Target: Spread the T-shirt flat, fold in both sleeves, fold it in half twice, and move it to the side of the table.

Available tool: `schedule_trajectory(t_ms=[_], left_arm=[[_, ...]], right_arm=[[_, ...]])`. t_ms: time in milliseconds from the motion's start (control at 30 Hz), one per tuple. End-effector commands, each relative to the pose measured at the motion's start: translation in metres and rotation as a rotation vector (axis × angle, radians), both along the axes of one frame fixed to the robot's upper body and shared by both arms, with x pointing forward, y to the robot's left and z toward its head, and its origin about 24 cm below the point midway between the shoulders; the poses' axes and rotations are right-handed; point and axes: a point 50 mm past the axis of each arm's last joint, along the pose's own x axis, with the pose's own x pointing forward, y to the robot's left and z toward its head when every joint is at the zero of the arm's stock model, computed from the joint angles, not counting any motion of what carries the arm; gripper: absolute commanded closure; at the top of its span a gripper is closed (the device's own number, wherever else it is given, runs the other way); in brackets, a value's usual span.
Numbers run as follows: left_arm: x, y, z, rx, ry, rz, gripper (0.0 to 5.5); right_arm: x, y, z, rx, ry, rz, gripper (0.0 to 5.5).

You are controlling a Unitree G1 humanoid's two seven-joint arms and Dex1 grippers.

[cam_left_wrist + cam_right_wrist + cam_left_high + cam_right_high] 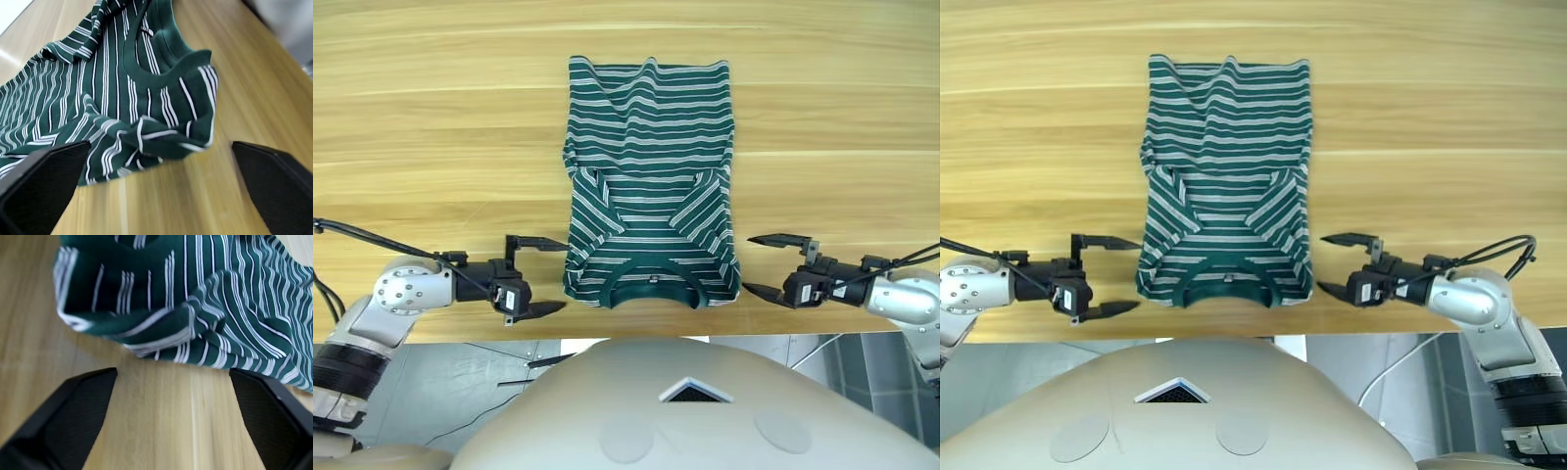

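Note:
A dark green T-shirt (651, 166) with white stripes lies on the wooden table (431, 147), collar at the near edge, both sleeves folded in over the chest. My left gripper (540, 275) stands open just left of the shirt's near left corner, nothing between its fingers. My right gripper (771, 264) stands open just right of the near right corner, also holding nothing. The left wrist view shows the collar and shoulder corner (161, 127) between its dark fingertips (44, 171). The right wrist view shows the other shoulder corner (161, 323) ahead of its fingertips (83, 396).
The table's near edge (460, 340) runs right under both grippers. Bare wood stretches wide to the left and right of the shirt and behind it.

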Motion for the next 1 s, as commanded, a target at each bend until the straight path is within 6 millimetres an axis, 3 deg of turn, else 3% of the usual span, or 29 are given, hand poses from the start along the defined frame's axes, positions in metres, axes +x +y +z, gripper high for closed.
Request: schedule_trajectory(t_ms=[33, 233, 533, 1000], left_arm=[[-0.0035, -0.0011, -0.0142, 0.056, 0.041, -0.015, 0.1], [0.002, -0.0038, -0.0206, 0.064, 0.01, -0.009, 0.1], [-0.0011, -0.0053, -0.0231, 0.058, 0.024, -0.028, 1.39], [0.0028, -0.007, -0.0234, 0.054, 0.02, -0.028, 3.71]], right_arm=[[-0.0123, 0.0072, -0.0094, -0.014, 0.094, 0.043, 1.23], [-0.0163, 0.0124, -0.0103, 0.008, 0.109, 0.061, 1.23], [-0.012, 0.0138, -0.0136, 0.003, 0.103, 0.046, 1.19], [-0.0096, 0.0166, -0.0151, 0.009, 0.097, 0.053, 3.67]])
